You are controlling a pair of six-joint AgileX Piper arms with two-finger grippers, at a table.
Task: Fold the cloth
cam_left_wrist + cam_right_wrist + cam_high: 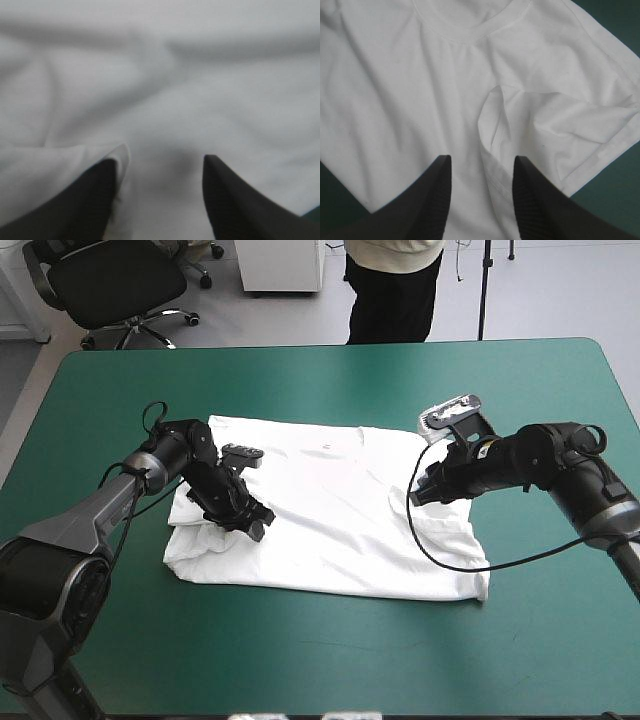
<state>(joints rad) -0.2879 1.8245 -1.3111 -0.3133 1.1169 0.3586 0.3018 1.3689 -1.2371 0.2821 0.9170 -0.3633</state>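
Here, the white short-sleeved T-shirt lies spread mid-frame on the teal-green bench. The left claw and right claw are over it, both spread.

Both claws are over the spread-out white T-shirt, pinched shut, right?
Not shut: both are open. The wrist views show the left gripper and the right gripper each with a clear gap, both over the spread-out white T-shirt.
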